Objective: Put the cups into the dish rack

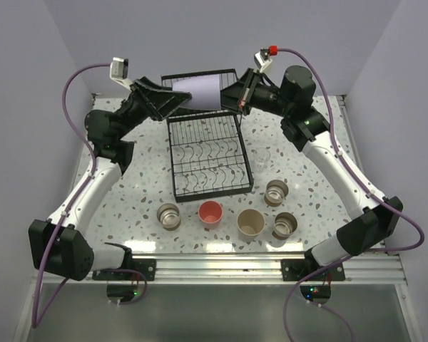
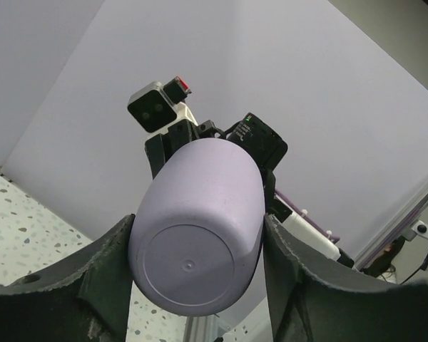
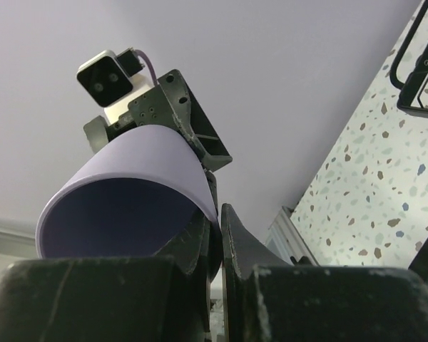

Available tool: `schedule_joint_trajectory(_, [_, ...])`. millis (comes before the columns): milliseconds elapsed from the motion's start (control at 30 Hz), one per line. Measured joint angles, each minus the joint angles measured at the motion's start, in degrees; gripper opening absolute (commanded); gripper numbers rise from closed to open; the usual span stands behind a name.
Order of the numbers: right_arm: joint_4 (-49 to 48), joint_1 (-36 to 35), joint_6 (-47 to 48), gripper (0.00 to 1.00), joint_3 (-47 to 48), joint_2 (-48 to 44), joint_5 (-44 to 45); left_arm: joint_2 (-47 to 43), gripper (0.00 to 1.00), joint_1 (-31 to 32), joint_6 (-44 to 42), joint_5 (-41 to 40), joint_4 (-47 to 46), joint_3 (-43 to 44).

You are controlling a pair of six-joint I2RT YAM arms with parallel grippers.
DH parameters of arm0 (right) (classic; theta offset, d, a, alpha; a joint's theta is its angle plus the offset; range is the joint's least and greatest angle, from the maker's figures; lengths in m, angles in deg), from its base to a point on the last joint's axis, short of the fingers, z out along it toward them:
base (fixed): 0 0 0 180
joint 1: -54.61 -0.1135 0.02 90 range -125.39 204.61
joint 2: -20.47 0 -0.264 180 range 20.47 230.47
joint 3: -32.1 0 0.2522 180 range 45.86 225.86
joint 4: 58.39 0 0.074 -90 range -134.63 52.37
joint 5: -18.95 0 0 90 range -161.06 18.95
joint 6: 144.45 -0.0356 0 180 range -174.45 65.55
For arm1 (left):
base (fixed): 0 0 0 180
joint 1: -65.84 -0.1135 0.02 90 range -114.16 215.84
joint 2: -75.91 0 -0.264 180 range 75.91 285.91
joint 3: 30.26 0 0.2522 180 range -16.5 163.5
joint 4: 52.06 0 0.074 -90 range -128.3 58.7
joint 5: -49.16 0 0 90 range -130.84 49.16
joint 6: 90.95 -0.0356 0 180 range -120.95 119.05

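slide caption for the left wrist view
Lavender cup, base to camera, in the left gripper; right gripper pinches its rim

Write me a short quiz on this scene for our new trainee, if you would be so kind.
1. Which cup is held between the left tool and the right tool? A. red-pink B. lavender C. tall beige
2. True or false: a red-pink cup already sits in the dish rack.
3. How many short metallic cups stand on the table?
Key: 1 B, the lavender cup; 2 false; 3 three.
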State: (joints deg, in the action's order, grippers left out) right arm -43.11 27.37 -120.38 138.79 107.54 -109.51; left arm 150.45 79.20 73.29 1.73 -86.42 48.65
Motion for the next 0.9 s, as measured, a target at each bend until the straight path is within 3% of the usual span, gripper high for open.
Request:
schedule_joint_trajectory(100, [1.11, -0.02, 0.2, 0.0, -0.02, 0.0, 0.17, -0.37, 0.03, 0.17, -0.09, -0.63, -0.13, -0.92])
schedule_joint_trajectory(167, [1.99, -0.02, 0.63, 0.27, -0.02, 0.07, 0.28, -0.98, 0.0, 0.17, -0.7, -0.83, 1.2, -1.18])
schedule_joint_trajectory(233, [3.82, -0.09, 1.7, 0.45, -0.02, 0.11, 1.36, -1.68, 0.0, 0.22, -2.93, -1.27, 3.72, -1.14])
schedule_joint_trajectory(333, [9.49, -0.11, 5.05, 0.54, 0.11, 0.35, 3.93, -2.67, 0.0, 0.22, -8.46, -2.03, 11.41, 0.85])
schedule_joint_trajectory(633, [32.68, 0.35, 19.23, 0.59, 1.22, -2.73, 18.8, 0.11, 0.0, 0.15, -27.56, -7.69, 35.39, 16.28])
schedule_joint_trajectory(900, [47.08, 0.96, 28.22, 0.6, -4.48, -12.26, 30.05, 14.64, 0.0, 0.17, -47.01, -16.2, 56.43, 41.2])
